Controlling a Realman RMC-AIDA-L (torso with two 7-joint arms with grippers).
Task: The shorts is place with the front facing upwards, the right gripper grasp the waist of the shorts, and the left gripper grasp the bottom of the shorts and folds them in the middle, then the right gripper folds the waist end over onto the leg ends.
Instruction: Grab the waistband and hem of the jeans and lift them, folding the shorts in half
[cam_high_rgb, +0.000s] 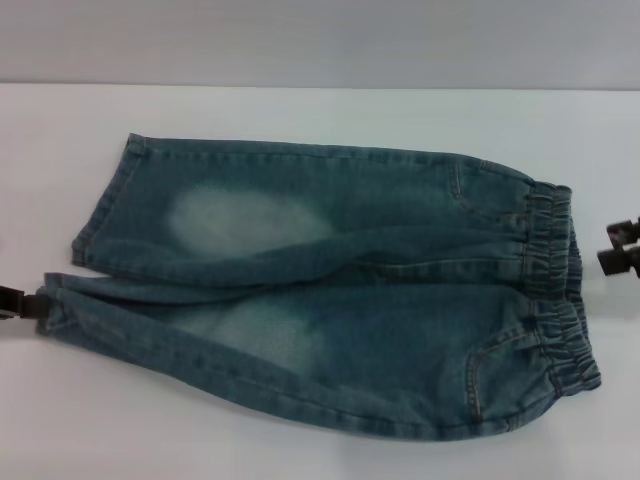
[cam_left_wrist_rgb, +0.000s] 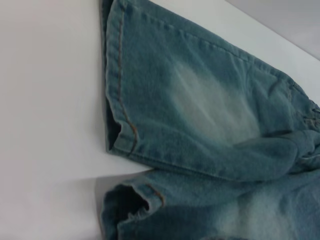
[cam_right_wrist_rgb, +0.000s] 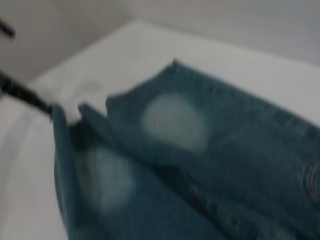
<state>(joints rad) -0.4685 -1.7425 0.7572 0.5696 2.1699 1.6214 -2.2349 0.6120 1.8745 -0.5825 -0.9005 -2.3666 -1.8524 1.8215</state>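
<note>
The left hand (cam_high_rgb: 22, 301) sits at the near leg's hem (cam_high_rgb: 50, 300), apparently pinching its corner, with its jaws closed on the cloth. The right hand (cam_high_rgb: 620, 250) waits just beside the waist of the shorts (cam_high_rgb: 555, 290), not visibly gripping; it is partly open. The shorts (cam_high_rgb: 330, 290) lie flat, front up, across the white desk (cam_high_rgb: 300, 450). To fold cleanly, both hands should probably catch matching edges and lift together. No containers are present.

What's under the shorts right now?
Only white table shows around the shorts, which lie flat on it. Anything beneath is covered by denim. Left gripper is at the hem, right gripper by the waistband.
</note>
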